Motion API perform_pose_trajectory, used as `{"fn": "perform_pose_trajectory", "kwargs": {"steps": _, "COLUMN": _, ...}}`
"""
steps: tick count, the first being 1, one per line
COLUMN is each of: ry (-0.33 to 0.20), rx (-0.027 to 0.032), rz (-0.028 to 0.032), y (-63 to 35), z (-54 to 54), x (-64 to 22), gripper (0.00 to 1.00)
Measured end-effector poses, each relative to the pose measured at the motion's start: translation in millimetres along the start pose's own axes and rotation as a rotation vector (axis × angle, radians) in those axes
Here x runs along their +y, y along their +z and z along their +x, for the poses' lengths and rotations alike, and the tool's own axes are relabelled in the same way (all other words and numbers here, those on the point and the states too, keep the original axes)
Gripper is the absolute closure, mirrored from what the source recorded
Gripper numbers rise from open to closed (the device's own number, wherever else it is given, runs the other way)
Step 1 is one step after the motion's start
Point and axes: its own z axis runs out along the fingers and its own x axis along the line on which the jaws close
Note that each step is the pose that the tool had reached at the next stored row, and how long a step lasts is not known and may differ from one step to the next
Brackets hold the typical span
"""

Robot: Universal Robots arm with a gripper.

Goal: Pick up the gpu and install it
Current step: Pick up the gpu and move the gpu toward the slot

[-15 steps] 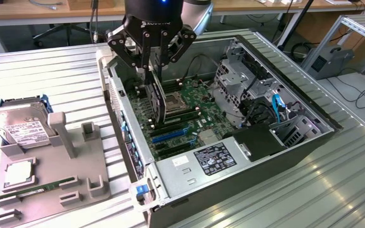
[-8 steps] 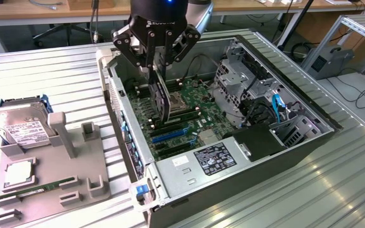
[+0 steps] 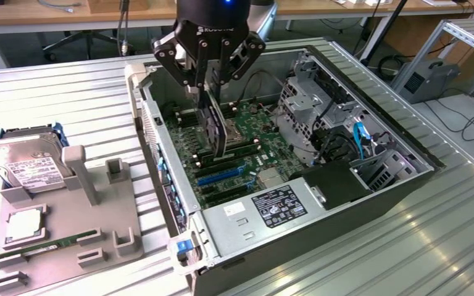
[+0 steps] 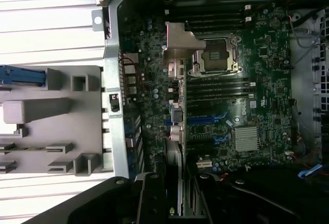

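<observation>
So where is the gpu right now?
In the exterior view, the gpu hangs on edge from the hand, which grips its top. It is inside the open case, over the green board.

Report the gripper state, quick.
Gripper: shut on the gpu, holding it on edge over the motherboard.

The gripper (image 3: 208, 82) hides the upper edge of the gpu (image 3: 215, 126).
</observation>
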Motion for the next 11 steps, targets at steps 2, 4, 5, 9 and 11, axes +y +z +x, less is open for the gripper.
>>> {"fn": "perform_pose_trajectory", "kwargs": {"steps": 2, "ry": 0.0, "rx": 0.0, "rz": 0.0006, "y": 0.1, "z": -1.9, "x": 0.1, "gripper": 0.74}}
{"fn": "perform_pose_trajectory", "kwargs": {"steps": 4, "ry": 0.0, "rx": -0.0001, "rz": 0.0012, "y": 0.1, "z": -3.8, "x": 0.3, "gripper": 0.74}}
{"fn": "perform_pose_trajectory", "kwargs": {"steps": 5, "ry": 0.0, "rx": -0.0001, "rz": 0.0015, "y": 0.2, "z": -4.8, "x": 0.4, "gripper": 0.74}}
{"fn": "perform_pose_trajectory", "kwargs": {"steps": 9, "ry": 0.0, "rx": -0.0002, "rz": 0.0024, "y": 0.4, "z": -8.2, "x": 0.6, "gripper": 0.74}}
{"fn": "perform_pose_trajectory", "kwargs": {"steps": 11, "ry": 0.0, "rx": -0.0002, "rz": 0.0028, "y": 0.5, "z": -9.7, "x": 0.7, "gripper": 0.74}}
